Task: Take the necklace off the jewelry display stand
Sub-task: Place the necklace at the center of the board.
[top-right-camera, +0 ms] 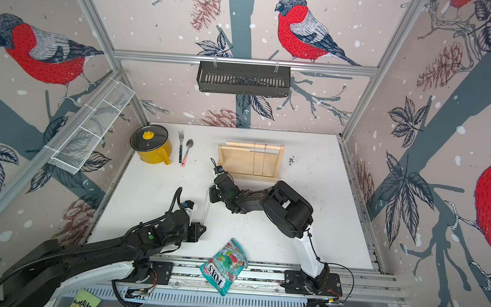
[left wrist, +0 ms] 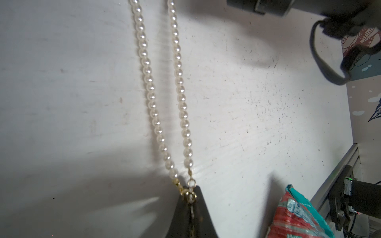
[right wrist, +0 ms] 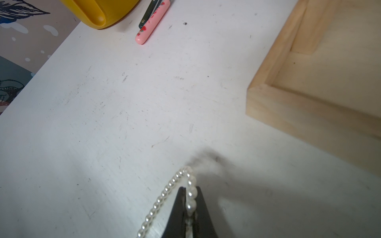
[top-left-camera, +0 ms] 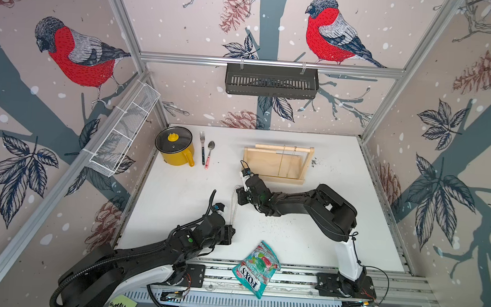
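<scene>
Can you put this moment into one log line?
jewelry display stand: two thin chains hanging | pearl necklace: off it, stretched out | left gripper: shut on its clasp | right gripper: shut on its strand

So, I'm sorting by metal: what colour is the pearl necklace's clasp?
Gold; the clasp on the necklace shows best in the left wrist view.

light: bright, diffuse | shadows: soft on table (top-left-camera: 175, 190) | top views: edges bowed | wrist views: foreground blurred

Left arm (top-left-camera: 202, 234) is cased in black, trailed by ribbed hose (top-left-camera: 79, 271) | right arm (top-left-camera: 332, 212) is cased in black, white at base | left gripper (left wrist: 191, 188) is shaped as black wedges
</scene>
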